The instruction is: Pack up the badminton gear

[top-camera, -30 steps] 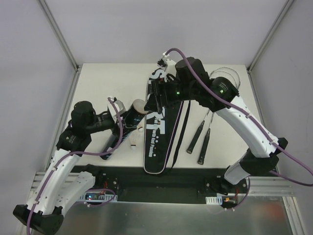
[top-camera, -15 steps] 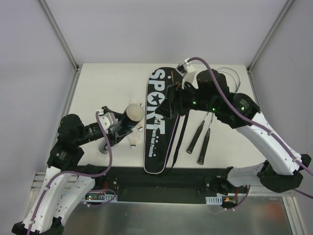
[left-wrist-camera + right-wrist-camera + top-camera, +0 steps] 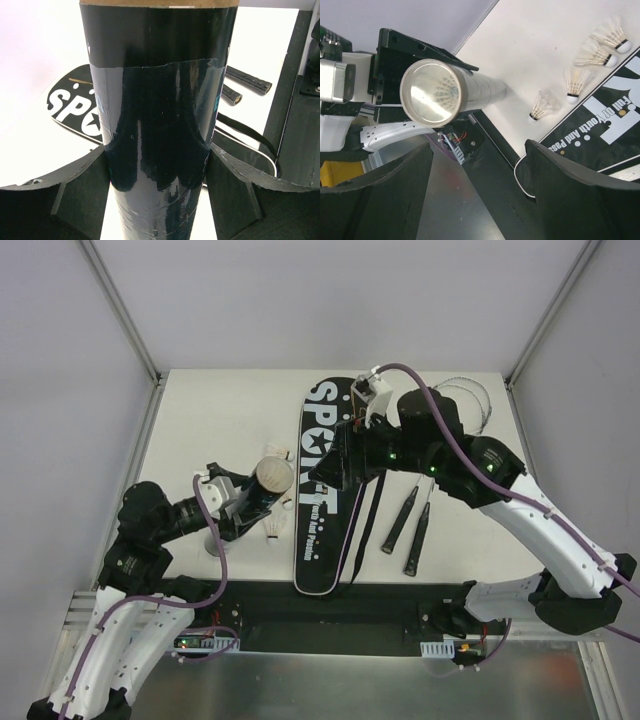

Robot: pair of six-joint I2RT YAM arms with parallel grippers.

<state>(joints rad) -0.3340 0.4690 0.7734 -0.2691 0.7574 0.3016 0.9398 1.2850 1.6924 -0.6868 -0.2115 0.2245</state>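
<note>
My left gripper (image 3: 236, 506) (image 3: 157, 186) is shut on the long black tube (image 3: 258, 492) (image 3: 157, 120), held nearly upright above the table's left side. Its open mouth (image 3: 431, 92) faces up, and white feathers show inside. My right gripper (image 3: 336, 466) (image 3: 480, 192) hovers open and empty over the black SPORT bag (image 3: 322, 502) (image 3: 607, 125), to the right of the tube's mouth. Several white shuttlecocks (image 3: 543, 105) (image 3: 276, 530) lie on the table between tube and bag. Two rackets (image 3: 402, 518) lie right of the bag, their handles (image 3: 247, 82) toward me.
The bag's black strap (image 3: 372, 510) trails on the table between bag and rackets. The racket heads (image 3: 468, 400) reach the back right corner. Metal frame posts (image 3: 120, 310) rise at the table's back corners. The black base rail (image 3: 330, 615) runs along the near edge.
The right gripper has pulled slightly away from the tube's mouth, its jaws spreading wider. The left arm has drawn back and tipped the tube more upright.
</note>
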